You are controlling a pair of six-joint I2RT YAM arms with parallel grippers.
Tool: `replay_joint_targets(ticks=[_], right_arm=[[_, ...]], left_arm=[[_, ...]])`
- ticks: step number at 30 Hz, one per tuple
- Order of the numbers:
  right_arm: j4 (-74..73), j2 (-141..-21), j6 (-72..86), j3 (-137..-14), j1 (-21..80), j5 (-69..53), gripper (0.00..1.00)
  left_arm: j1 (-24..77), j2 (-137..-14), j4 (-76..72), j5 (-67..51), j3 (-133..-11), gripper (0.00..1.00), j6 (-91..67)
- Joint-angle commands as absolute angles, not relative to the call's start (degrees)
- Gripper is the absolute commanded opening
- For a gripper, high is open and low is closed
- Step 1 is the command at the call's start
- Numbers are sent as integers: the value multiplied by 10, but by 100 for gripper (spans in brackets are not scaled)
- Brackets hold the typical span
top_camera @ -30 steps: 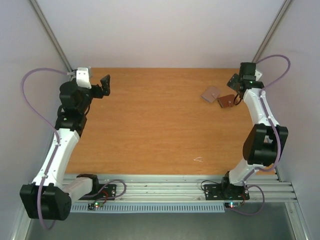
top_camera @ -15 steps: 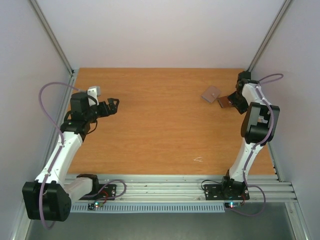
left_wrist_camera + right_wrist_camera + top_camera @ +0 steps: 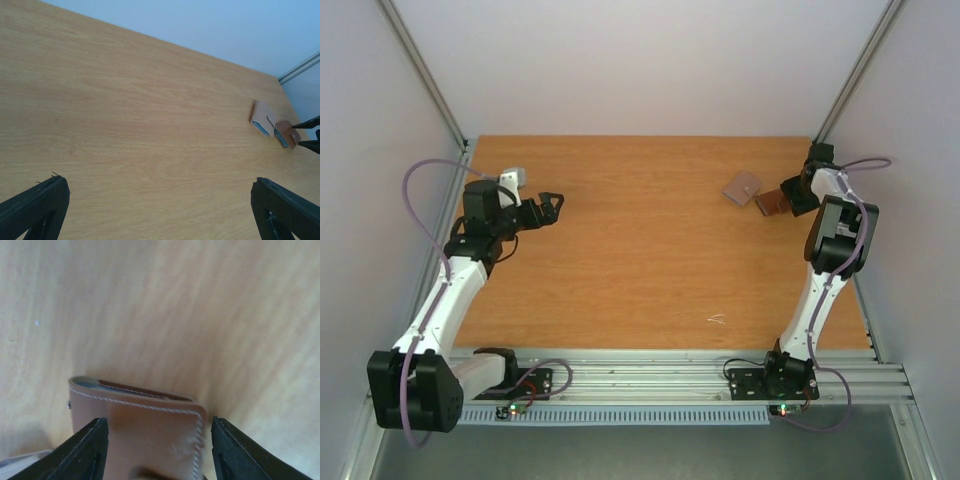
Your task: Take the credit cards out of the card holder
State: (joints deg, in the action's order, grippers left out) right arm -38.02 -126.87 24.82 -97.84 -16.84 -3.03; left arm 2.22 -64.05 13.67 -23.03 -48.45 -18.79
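A brown stitched leather card holder (image 3: 145,432) lies flat at the back right of the table (image 3: 772,204). A teal-blue edge of the credit cards (image 3: 95,384) shows in its slot. My right gripper (image 3: 157,440) is open and low at it, the left finger over it and the right one just past its edge, with a small gap at the right finger. A paler taupe holder (image 3: 742,187) lies just left of it, also with a blue edge (image 3: 261,127). My left gripper (image 3: 552,205) hovers wide open and empty over the back left of the table, far from both.
The wooden table (image 3: 640,270) is walled by pale panels at the back and sides. A small pale scratch mark (image 3: 717,320) sits near the front. The holders lie close to the right edge and back right corner post.
My right gripper has dropped over the brown holder and its jaws have narrowed. The left arm has swung forward and right from the back left corner.
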Motion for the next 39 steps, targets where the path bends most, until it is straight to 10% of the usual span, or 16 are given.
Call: replay_joint_targets(ticks=[1,8,25,39], right_arm=[[-370,-1305,285,-1004,-170,-73,53],[-358,-1300,260,-994,-170,-94,2],[-359,-937,-65,-908,-117,-158,1],[-214,-800,-94,-851,220,-508,1]], left_arm=[[22,-646,96,-239,-510,99,-175],[22,-650,96,-240,-512,99,-166],[58,-633,9,-419,-498,99,-140],[73,-575,-179,-671,-460,99,-354]])
